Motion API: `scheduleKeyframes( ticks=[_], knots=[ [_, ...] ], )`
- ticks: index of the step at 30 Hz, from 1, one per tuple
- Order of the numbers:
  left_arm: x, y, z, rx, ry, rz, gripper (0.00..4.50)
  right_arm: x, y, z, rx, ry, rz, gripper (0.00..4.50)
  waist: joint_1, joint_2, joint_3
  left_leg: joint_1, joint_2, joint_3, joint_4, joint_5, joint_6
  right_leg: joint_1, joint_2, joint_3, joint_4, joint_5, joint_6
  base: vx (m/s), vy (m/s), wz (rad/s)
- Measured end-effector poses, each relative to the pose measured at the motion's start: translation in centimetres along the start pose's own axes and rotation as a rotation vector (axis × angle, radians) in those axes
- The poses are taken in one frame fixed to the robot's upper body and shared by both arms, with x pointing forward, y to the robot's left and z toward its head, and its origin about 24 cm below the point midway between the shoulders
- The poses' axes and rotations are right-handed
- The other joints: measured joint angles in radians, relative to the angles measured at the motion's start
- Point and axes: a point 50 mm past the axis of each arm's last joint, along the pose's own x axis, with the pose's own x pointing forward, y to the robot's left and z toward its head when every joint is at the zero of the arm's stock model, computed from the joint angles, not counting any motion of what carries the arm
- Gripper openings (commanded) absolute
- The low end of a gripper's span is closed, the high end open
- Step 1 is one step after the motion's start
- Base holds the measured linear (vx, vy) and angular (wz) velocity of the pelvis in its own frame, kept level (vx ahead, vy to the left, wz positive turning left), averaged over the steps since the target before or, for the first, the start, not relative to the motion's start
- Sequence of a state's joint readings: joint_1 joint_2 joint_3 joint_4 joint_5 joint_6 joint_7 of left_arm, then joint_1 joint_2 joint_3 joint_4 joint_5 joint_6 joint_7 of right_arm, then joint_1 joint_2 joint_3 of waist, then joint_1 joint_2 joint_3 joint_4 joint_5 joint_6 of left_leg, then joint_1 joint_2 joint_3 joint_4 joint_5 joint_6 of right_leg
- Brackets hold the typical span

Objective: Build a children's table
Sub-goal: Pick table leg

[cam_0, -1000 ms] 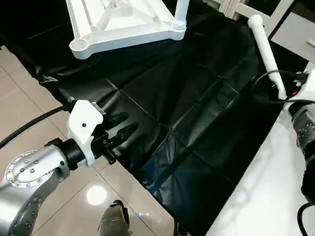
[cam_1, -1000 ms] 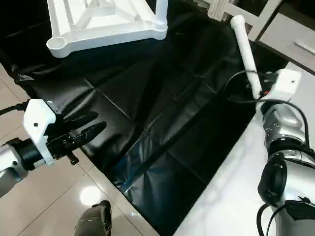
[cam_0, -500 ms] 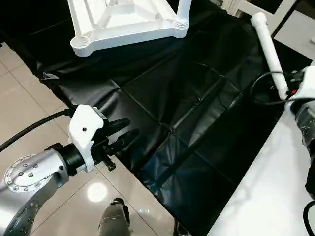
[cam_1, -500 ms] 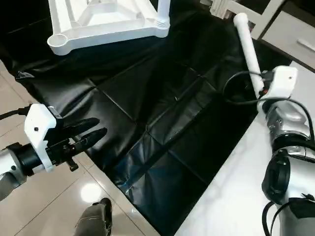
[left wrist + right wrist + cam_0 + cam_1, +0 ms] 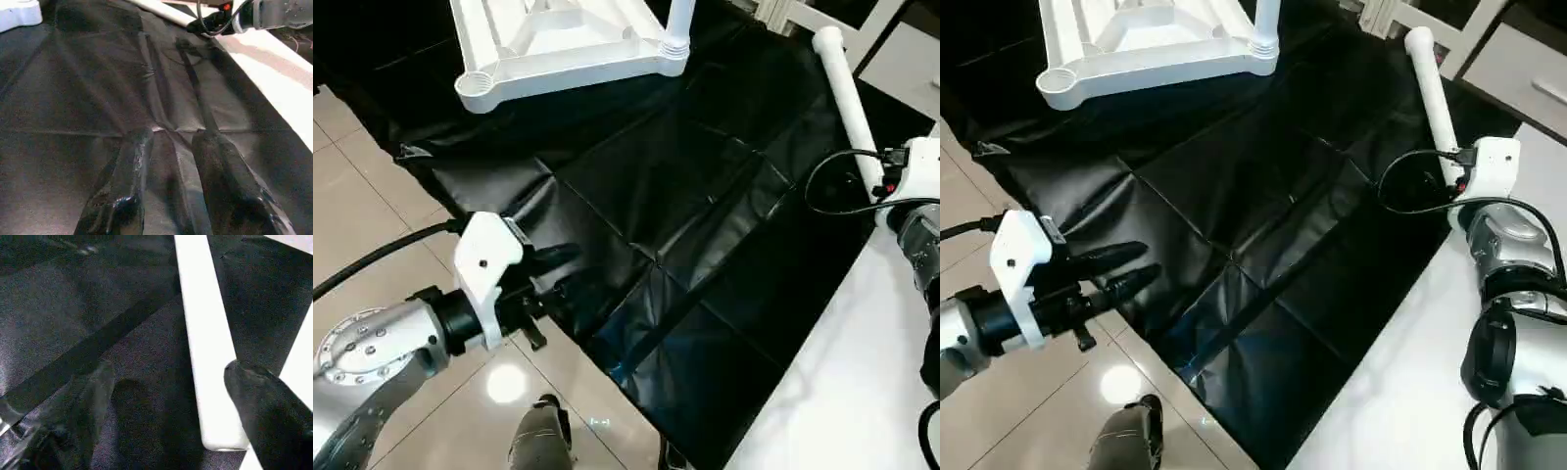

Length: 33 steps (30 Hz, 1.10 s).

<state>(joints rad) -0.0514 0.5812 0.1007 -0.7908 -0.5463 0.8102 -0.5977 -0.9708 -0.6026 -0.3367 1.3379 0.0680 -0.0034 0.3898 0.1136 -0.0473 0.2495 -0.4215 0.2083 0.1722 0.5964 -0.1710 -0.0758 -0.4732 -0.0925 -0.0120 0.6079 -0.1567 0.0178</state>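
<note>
The white tabletop lies upside down at the far left of the black sheet. One leg stands upright in its near right corner socket, and the near left socket is empty. A loose white leg lies on the sheet at the right. In the right wrist view my right gripper is open, its fingers standing wide on either side of that leg's near end. My left gripper hovers open over the sheet's near left edge, with nothing between its fingers.
The black sheet covers a table, with beige tiles to its left. A white surface borders the sheet at the near right. A black cable loops at my right wrist. White furniture stands at the far right.
My left gripper has shifted a little over the sheet's edge. My right wrist has shifted slightly at the loose leg's near end. The tabletop and legs have not moved.
</note>
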Motion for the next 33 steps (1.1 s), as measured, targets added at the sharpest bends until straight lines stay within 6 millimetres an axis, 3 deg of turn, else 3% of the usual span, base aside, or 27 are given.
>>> scheduleKeyframes(
  ticks=[33],
  knots=[
    [-0.12, 0.09, -0.06, 0.021, 0.03, 0.002, 1.72, -0.05, -0.07, -0.03, -0.022, 0.037, 0.015, 0.82, 0.001, -0.002, 0.001, 0.001, 0.0, 0.0, 0.0, 0.001, -0.002, 0.0, 0.0, 0.0, 0.002, -0.001, -0.002, 0.0, 0.0, 0.0]
  ],
)
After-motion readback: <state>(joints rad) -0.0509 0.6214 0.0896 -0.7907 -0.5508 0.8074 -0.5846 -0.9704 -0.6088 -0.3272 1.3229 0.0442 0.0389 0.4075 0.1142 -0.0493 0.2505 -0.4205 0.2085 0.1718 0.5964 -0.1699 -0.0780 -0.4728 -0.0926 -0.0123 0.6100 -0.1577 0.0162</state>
